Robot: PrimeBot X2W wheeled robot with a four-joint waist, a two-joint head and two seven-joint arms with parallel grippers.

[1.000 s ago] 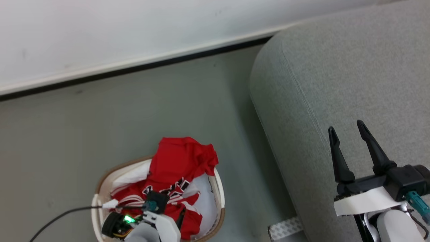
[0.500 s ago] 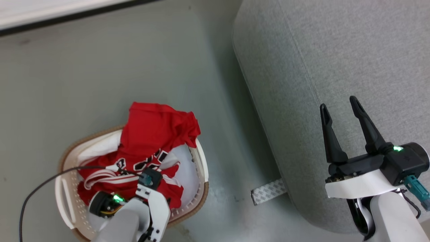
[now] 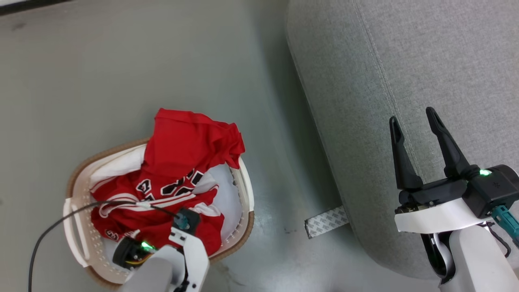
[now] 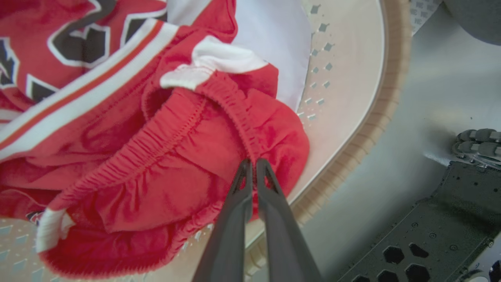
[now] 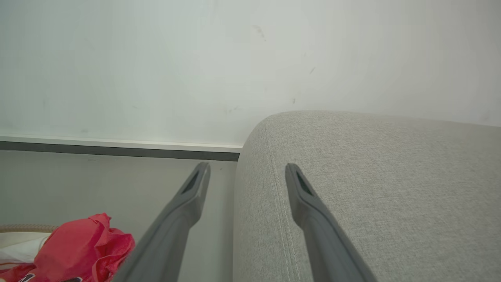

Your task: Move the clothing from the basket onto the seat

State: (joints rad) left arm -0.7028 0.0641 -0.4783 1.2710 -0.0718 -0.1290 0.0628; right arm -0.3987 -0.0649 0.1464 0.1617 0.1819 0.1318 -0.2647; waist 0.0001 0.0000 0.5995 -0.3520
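- Step in hand: the grasp. The left gripper (image 4: 252, 162) is pinched tight on the gathered elastic band of the red clothing (image 3: 182, 162), close to the rim of the basket (image 3: 81, 239).
- The clothing lies heaped in the basket, with one fold draped over the far rim. None is on the seat (image 3: 405, 61).
- The right gripper (image 3: 411, 114) hangs over the seat's edge, jaws wide apart, holding nothing.
- Next, as I read it: lift until the cloth clears the rim, then carry it right, over to the seat. The pieces look tangled, so a second one may trail along or tug the light basket.
- Clothing: thin, soft and crumpled, with white stripes and black-and-white lettering.
- Basket: oval white plastic with perforated walls, a brown rim and a pale liner (image 3: 227, 186).
- Seat: grey woven upholstery with a rounded edge and a stitched seam.
- Floor (image 3: 101, 73): smooth, grey-green.
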